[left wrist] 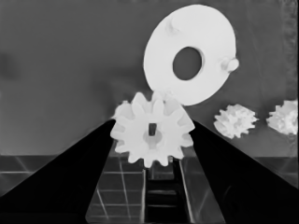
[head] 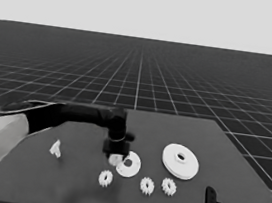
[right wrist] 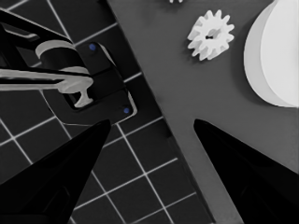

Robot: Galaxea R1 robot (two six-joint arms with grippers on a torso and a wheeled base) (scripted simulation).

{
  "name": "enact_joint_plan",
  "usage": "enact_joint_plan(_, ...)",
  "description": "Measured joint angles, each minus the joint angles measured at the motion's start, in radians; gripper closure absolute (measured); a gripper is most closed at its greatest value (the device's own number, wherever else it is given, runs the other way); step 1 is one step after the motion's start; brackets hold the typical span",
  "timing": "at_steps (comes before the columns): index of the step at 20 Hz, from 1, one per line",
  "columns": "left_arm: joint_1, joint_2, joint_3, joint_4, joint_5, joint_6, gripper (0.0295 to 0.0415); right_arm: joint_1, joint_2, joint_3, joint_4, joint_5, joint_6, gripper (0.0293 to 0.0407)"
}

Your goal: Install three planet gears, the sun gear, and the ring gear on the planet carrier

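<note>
So the left gripper point(left wrist: 152, 135) is clamped on a small white toothed planet gear point(left wrist: 152, 133), one finger on each side of the teeth, holding it right at the near-left edge of the flat white round planet carrier point(head: 128, 164) with the dark centre hole, which is the smaller round part. Can't tell from here whether the gear is touching the carrier yet or just hanging over it. The carrier has little pegs point(left wrist: 230, 64) sticking up, so my guess is the gear's centre hole has to drop onto one. These gears look rigid and light, probably slick plastic, so pinching across the toothed rim like this seems the sane grip. Three more white toothed gears point(head: 146, 185) sit in a row just in front of the carrier. The big white hubbed ring gear point(head: 180, 161), the larger round part, sits to the carrier's right, a thin white piece point(head: 55, 148) well off to its left. The right gripper point(right wrist: 152, 123) is parked with fingers spread and empty, at the near-right worktop corner, nearer than the ring gear.
</note>
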Motion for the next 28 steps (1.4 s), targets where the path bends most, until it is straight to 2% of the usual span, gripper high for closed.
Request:
enact_joint_plan(6, 0.001, 0.086, -0.084, -0.001, 0.001, 0.0, 0.0398, 0.0, 0.0, 0.0, 0.0, 0.0, 0.0, 0.0315)
enact_joint_plan(7, 0.069, 0.092, -0.114, 0.071, -0.005, 0.023, 0.0398, 0.0, 0.0, 0.0, 0.0, 0.0, 0.0, 0.0315)
enact_joint_plan(9, 0.141, 0.101, -0.157, 0.136, -0.019, 0.053, 0.0398, 0.0, 0.0, 0.0, 0.0, 0.0, 0.0, 0.0315)
enact_joint_plan(16, 0.171, 0.107, -0.185, 0.168, -0.03, 0.071, 0.0398, 0.0, 0.0, 0.0, 0.0, 0.0, 0.0, 0.0315)
enact_joint_plan(18, 0.172, 0.107, -0.185, 0.168, -0.03, 0.072, 0.0339, 0.0, 0.0, 0.0, 0.0, 0.0, 0.0, 0.0315)
enact_joint_plan(19, 0.172, 0.107, -0.185, 0.168, -0.031, 0.072, 0.033, 0.0, 0.0, 0.0, 0.0, 0.0, 0.0, 0.0315)
enact_joint_plan(21, 0.172, 0.107, -0.185, 0.169, -0.031, 0.072, 0.0326, 0.0, 0.0, 0.0, 0.0, 0.0, 0.0, 0.0315)
enact_joint_plan(26, 0.172, 0.107, -0.185, 0.169, -0.031, 0.072, 0.0326, 0.0, 0.0, 0.0, 0.0, 0.0, 0.0, 0.0315)
enact_joint_plan(28, 0.066, 0.091, -0.108, 0.063, -0.002, 0.017, 0.0326, 0.0, 0.0, 0.0, 0.0, 0.0, 0.0, 0.0315)
